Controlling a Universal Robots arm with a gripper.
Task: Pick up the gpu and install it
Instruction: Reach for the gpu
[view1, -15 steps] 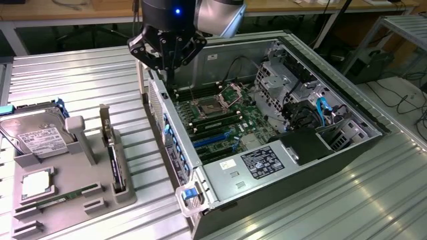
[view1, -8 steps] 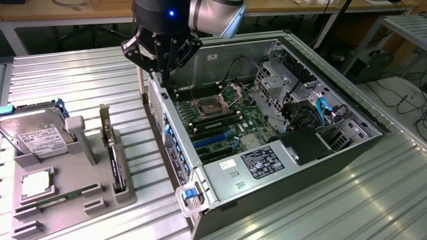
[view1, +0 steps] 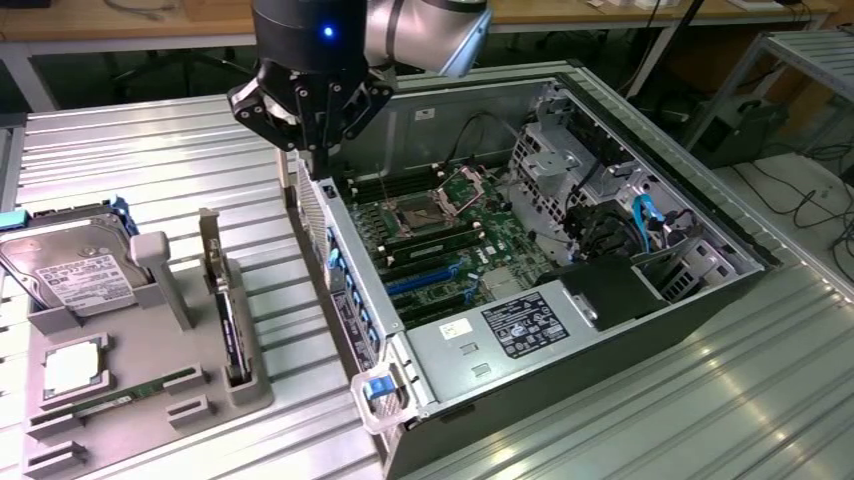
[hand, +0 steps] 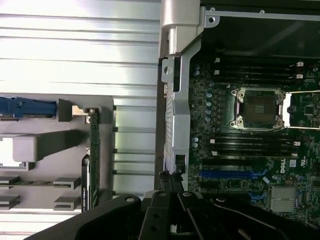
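The jaws are pressed together, and nothing is pinched between them. They are carried by the arm (view1: 360, 30) and are held just above the rear wall (view1: 350, 290) of the open computer case (view1: 641, 170), at the corner nearest the exterior view's left. In the wrist view, the dark tips are seen over the silver rear frame of the case.

Inside the case, the motherboard (view1: 461, 250) is exposed. The processor socket (hand: 260, 107) is located between the memory slots, and the blue expansion slots (hand: 232, 174) are located beside it. A labelled grey cover (view1: 501, 335) is fitted at the near end of the case.

The gpu (view1: 227, 325) is not held. It is stood on its long edge in a slot of the grey holder tray (view1: 147, 340), which is placed on the ribbed metal desk (view1: 160, 160) at the exterior view's left of the case. The silver bracket (view1: 210, 250) of the card is seen upright at one end. The card is kept apart from the jaws and outside the case.

In the same tray, a hard drive (view1: 74, 265) with a white label is propped at a tilt, and a narrow green memory stick (view1: 120, 396) is stood on its long edge.
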